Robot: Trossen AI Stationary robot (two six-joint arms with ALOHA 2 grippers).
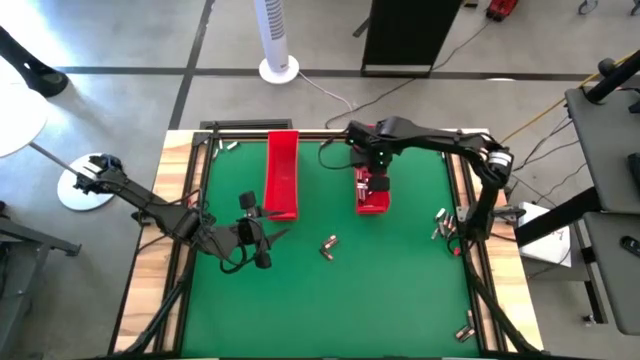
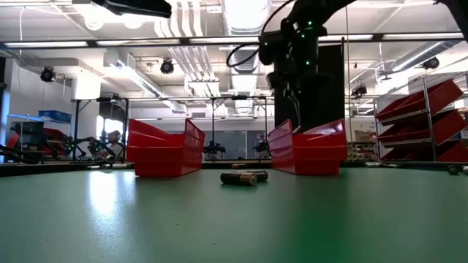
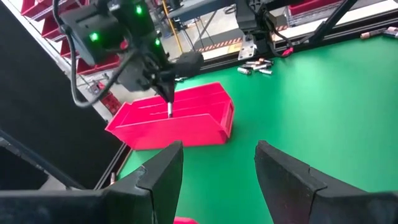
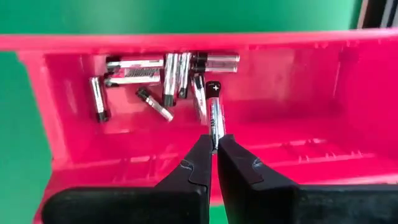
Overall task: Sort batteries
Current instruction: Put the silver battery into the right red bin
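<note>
The right gripper point(image 4: 215, 148), clamped on one battery point(image 4: 214, 118), is hanging over the right red tray point(image 1: 373, 199) already holding several batteries point(image 4: 165, 71), while others are lying loose beside it on the table point(image 1: 400, 280), unsorted.

Batteries: small silvery cylinders, some with dark bands or ends.
- One slim battery point(image 4: 214, 118), silver with a black plus-marked cap, pinched at its lower end by the right claw point(image 4: 214, 149), hanging over the right red tray point(image 4: 348, 93).
- A cluster point(image 4: 168, 78) lying flat inside that tray, against its left wall.
- A pair point(image 1: 328, 246) lying mid-bench on the green mat.
- Loose groups near the bench's right edge point(image 1: 440, 222), its near right corner point(image 1: 466, 328), and one at the far left corner point(image 1: 229, 146).
</note>
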